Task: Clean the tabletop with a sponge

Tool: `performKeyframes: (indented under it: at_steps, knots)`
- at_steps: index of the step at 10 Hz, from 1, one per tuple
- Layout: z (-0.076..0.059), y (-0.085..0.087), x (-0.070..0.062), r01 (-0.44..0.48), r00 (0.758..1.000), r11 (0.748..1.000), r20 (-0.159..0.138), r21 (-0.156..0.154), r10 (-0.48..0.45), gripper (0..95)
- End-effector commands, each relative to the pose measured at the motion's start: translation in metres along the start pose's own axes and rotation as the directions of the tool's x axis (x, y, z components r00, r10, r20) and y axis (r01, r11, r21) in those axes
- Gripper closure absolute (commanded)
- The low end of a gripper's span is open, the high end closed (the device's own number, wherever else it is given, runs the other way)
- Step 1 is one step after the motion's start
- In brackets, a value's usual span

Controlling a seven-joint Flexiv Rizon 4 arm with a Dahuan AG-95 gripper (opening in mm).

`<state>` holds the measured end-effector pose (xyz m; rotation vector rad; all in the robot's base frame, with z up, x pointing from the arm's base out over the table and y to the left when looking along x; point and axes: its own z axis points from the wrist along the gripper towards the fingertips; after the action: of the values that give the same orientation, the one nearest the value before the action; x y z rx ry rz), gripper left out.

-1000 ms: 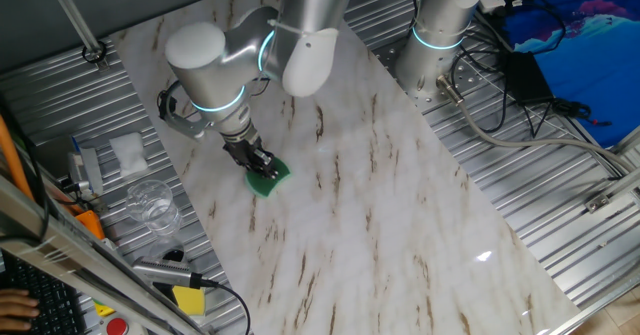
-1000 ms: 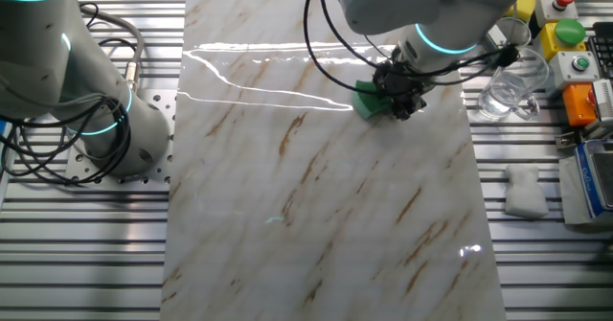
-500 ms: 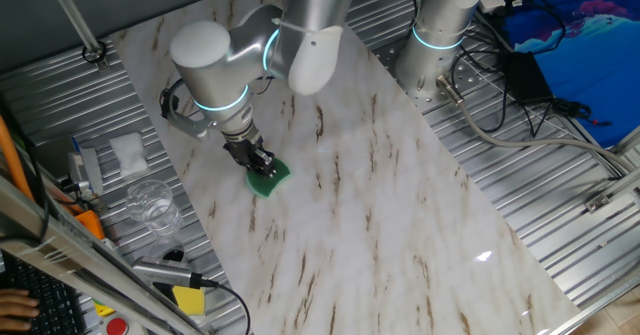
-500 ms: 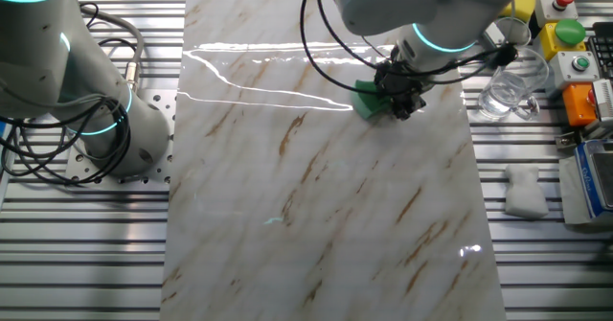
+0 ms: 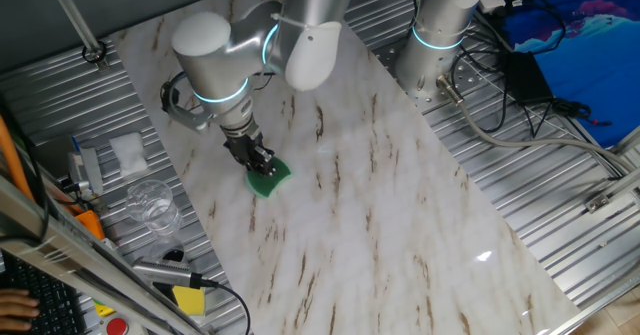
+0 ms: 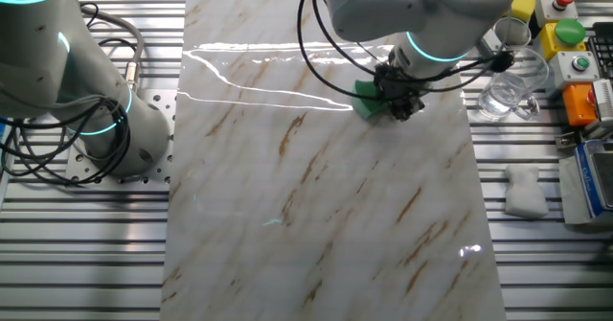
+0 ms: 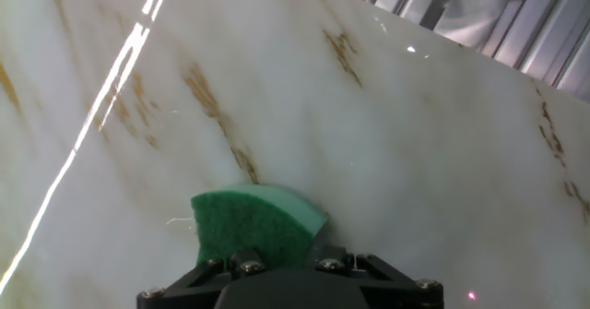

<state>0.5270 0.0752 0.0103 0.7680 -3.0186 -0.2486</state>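
Note:
The green sponge (image 5: 268, 179) lies pressed on the white marble-look tabletop (image 5: 380, 195), near its left edge. It also shows in the other fixed view (image 6: 368, 99) and in the hand view (image 7: 253, 224). My gripper (image 5: 260, 163) is shut on the sponge and holds it down on the slab; it also shows in the other fixed view (image 6: 397, 103). In the hand view the gripper's black body (image 7: 290, 281) covers the sponge's near part and hides the fingertips.
A clear glass (image 5: 152, 205) and a white folded cloth (image 5: 128, 151) stand on the ribbed metal left of the slab. A yellow block (image 5: 188, 299) lies near the front left. A second arm's base (image 5: 440, 35) stands at the far right with cables.
The arm's elbow has shifted slightly. The gripper and sponge stay at almost the same spot on the slab, still shut on the sponge.

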Motion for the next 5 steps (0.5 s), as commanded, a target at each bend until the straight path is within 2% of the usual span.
performKeyframes:
  at_steps: [1, 2, 3, 5]
  knots:
    - [0.006, -0.001, 0.000, 0.004, 1.000, 1.000, -0.016, 0.004, -0.003, 57.0]
    - [0.006, -0.001, 0.000, 0.003, 1.000, 1.000, -0.026, 0.005, -0.003, 57.0]
    - [0.001, 0.001, 0.000, 0.001, 1.000, 1.000, -0.028, 0.001, -0.001, 57.0]
    - [-0.032, 0.001, 0.011, 0.010, 0.999, 1.000, -0.035, 0.000, -0.010, 57.0]
